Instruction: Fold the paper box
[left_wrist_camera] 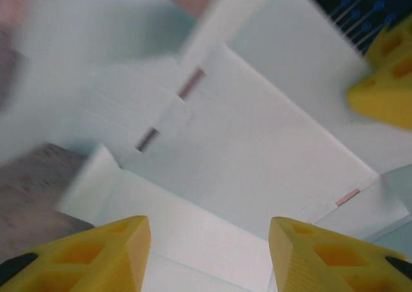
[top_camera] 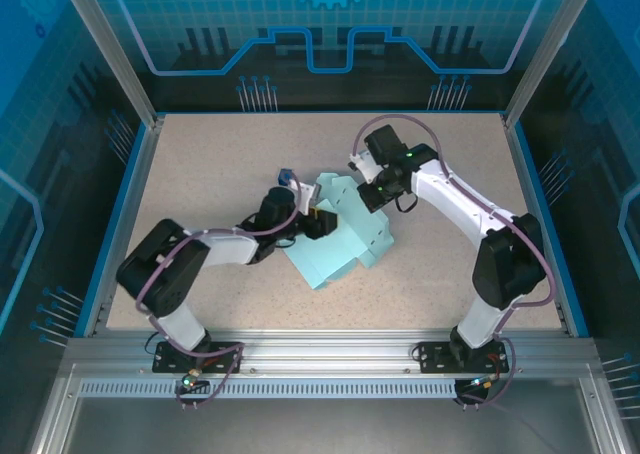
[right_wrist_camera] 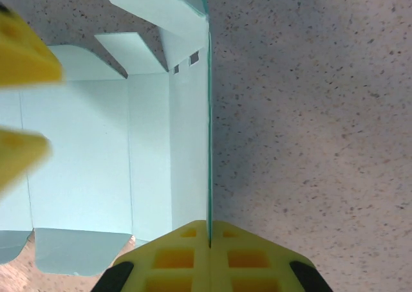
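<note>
Lying in the middle of the top view, the paper box is partly folded. The right gripper pinches one raised edge (very thin). The left gripper is spread wide over the paper, maybe touching it.

White links, black joints, mauve cables on left arm and right arm; yellow gripper fingers with square recesses.

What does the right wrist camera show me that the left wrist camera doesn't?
Right wrist: the right pincer shut on a raised panel edge, beside speckled table. Left wrist: the left pincer open over flat panels, blurred. Both: the pale teal paper box with its small slots.
</note>
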`<action>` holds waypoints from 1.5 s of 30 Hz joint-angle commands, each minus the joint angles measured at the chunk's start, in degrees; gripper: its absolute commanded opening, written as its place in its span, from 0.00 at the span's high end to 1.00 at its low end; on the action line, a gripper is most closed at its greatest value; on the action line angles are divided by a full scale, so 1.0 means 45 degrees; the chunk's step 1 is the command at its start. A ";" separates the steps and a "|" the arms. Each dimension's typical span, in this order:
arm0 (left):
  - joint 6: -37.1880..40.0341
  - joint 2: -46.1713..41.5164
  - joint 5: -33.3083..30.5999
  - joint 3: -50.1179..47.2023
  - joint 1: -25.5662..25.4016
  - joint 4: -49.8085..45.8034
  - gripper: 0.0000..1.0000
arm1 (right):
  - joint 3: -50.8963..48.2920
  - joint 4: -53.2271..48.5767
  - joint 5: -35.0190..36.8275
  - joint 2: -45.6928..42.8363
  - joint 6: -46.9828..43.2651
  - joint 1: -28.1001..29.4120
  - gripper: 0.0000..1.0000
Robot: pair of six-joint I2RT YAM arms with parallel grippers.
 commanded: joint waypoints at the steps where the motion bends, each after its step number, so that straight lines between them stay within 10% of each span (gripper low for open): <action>1: 0.0686 -0.0605 0.0320 0.0462 0.0644 -0.1615 0.47 | 0.0263 -0.0469 -0.1227 -0.0367 -0.1901 -0.0395 1.00; 10: 0.2058 -0.1018 0.1602 0.2578 0.1005 -0.5374 0.47 | 0.0423 -0.0691 -0.1497 -0.0071 -0.3000 -0.0936 1.00; 29: 0.3755 0.2279 -0.0593 0.3938 -0.0139 -0.5059 0.43 | 0.0689 -0.0936 -0.2497 0.0579 -0.2946 -0.1320 1.00; 45: 0.2471 0.2176 0.2085 0.2774 -0.0944 -0.3639 0.54 | 0.0335 -0.0054 -0.2701 0.0669 -0.2063 -0.1550 1.00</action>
